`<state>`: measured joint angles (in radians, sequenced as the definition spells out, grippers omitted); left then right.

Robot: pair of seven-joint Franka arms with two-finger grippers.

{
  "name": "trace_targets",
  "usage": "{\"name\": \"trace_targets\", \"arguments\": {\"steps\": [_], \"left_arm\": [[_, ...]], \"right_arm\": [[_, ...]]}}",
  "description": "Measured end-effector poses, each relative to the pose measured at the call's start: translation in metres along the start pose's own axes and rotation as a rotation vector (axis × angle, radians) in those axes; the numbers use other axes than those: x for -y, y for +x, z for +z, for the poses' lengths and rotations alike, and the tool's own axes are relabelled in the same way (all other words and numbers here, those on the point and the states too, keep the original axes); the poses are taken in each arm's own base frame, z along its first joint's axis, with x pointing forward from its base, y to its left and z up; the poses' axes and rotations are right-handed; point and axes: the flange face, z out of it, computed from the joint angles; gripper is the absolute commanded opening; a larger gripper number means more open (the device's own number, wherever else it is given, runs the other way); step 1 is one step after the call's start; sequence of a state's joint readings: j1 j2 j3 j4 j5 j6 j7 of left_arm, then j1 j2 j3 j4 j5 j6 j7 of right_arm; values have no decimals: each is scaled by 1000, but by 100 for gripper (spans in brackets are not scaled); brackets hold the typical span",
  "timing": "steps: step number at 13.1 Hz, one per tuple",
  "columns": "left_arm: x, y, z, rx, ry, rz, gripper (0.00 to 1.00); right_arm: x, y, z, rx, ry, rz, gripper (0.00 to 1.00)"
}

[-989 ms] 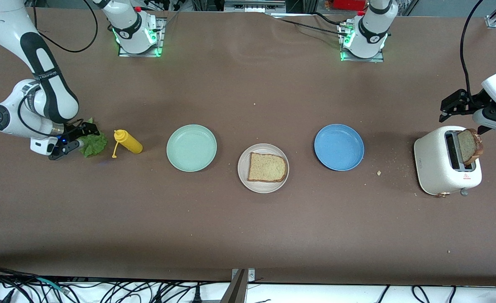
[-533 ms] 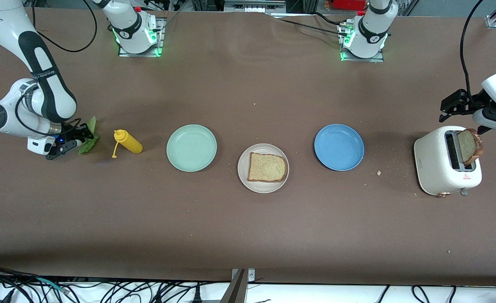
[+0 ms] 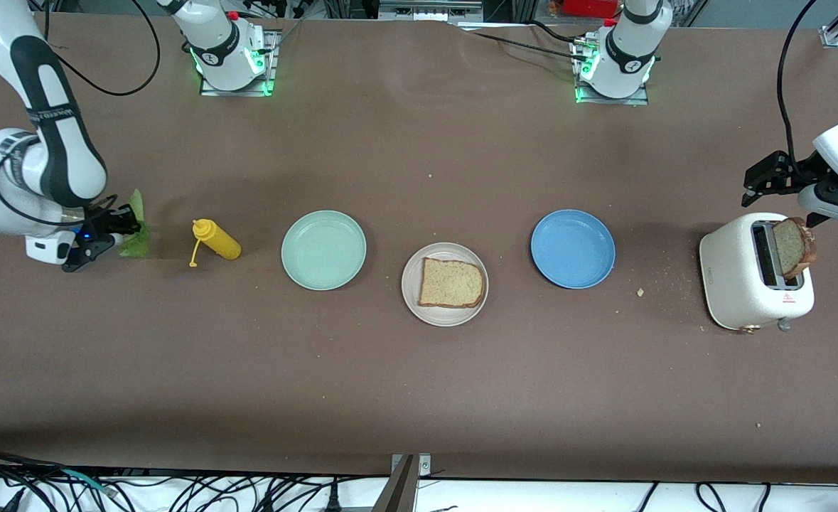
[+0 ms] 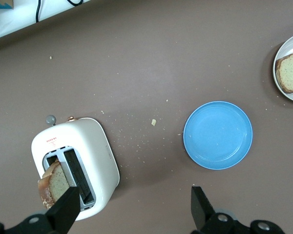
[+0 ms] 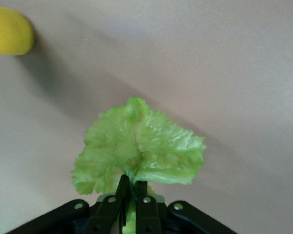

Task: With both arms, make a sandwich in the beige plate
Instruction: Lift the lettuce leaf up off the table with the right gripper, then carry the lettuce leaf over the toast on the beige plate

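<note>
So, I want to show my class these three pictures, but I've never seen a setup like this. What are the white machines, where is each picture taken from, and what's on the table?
They are two robot arms bolted to a brown table. One picture looks down from a high camera facing them; the other two come from cameras on each arm's wrist.

In a row lie a yellow squeeze bottle, a mint-green plate, a beige plate holding a bread slice, a blue plate and a white toaster with a second slice sticking up.

The right gripper is shut on a lettuce leaf beside the bottle. The left gripper waits open over the toaster.
</note>
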<state>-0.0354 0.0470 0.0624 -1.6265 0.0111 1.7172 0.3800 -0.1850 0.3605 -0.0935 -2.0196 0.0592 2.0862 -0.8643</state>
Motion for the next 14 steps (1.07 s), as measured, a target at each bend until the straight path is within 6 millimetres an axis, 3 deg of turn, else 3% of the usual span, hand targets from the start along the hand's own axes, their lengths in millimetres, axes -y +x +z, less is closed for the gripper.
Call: {"name": "trace_targets", "arguments": {"steps": [4, 6, 9, 14], "left_arm": [[0, 0, 0, 0, 0, 0, 100], [0, 0, 0, 0, 0, 0, 100], [0, 0, 0, -1, 1, 0, 100], [0, 1, 0, -7, 3, 0, 100]], "right_arm": [[8, 2, -81, 48, 59, -1, 0], [28, 18, -113, 70, 77, 59, 0], [86, 63, -149, 72, 71, 214, 0], [200, 143, -169, -35, 189, 510, 0]]}}
